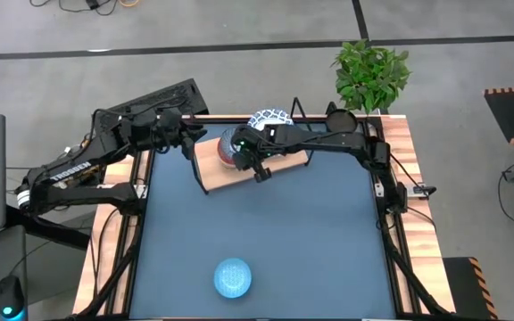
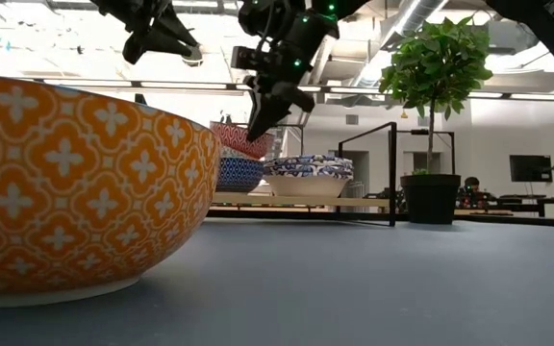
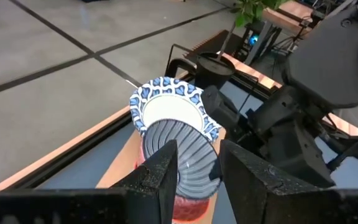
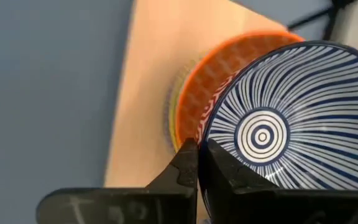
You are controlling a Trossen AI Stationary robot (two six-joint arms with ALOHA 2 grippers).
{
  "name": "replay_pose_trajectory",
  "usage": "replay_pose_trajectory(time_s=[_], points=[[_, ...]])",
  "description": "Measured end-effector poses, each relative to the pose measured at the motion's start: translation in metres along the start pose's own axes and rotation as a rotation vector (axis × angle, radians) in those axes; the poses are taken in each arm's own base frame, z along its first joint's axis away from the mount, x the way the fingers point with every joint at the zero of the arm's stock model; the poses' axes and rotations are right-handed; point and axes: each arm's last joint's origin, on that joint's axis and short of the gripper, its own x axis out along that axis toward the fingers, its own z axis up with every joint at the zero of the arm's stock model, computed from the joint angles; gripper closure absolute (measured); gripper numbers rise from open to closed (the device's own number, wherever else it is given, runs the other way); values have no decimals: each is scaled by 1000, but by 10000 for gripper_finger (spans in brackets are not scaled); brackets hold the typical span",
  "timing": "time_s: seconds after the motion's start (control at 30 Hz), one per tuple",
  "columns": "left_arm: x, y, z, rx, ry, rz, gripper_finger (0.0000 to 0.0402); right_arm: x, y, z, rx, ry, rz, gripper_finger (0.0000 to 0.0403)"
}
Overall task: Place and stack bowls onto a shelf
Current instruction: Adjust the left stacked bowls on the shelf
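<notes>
The shelf (image 1: 288, 163) lies at the table's far edge. On its left part a blue-striped bowl (image 4: 291, 124) sits nested in a red-orange bowl (image 4: 194, 93). A white bowl with a blue-patterned rim (image 1: 269, 119) stands on the board behind them. My right gripper (image 1: 261, 175) hangs shut just on the near side of the stack, with the striped bowl's rim pinched between the fingers (image 4: 188, 163). My left gripper (image 1: 188, 146) hovers open off the shelf's left end, raised and holding nothing. Another bowl (image 1: 233, 276), light blue inside and orange-patterned outside (image 2: 65, 192), rests on the table near the front edge.
A black cup (image 1: 340, 117) and a potted plant (image 1: 373, 71) stand at the table's far right corner. The shelf's black wire frame (image 2: 393, 173) rises at its right end. Bare blue tabletop (image 1: 266, 223) lies between the shelf and the front bowl.
</notes>
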Motion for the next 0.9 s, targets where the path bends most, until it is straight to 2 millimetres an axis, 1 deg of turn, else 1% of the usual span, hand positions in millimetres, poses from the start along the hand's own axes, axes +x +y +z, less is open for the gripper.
replay_pose_trajectory(time_s=[0.1,0.23,0.4,0.5,0.57,0.7,0.8,0.9], points=[[0,0,0,0,0,0,295,-2,-1,2,-7,39,-59,373],[0,0,0,-1,4,1,295,-14,-3,12,-11,45,-90,373],[0,1,-1,0,9,19,295,-35,2,27,-14,33,-75,373],[0,1,-1,0,5,37,295,-41,4,34,-23,4,-85,373],[0,2,-2,0,8,49,295,-42,3,37,-28,-19,-102,373],[0,3,-5,1,37,67,295,-37,-6,40,-28,-71,-158,373],[0,3,-5,1,43,69,295,-33,-12,36,-14,-89,-154,373],[0,4,-6,1,53,73,295,-21,-18,34,-3,-132,-142,373]])
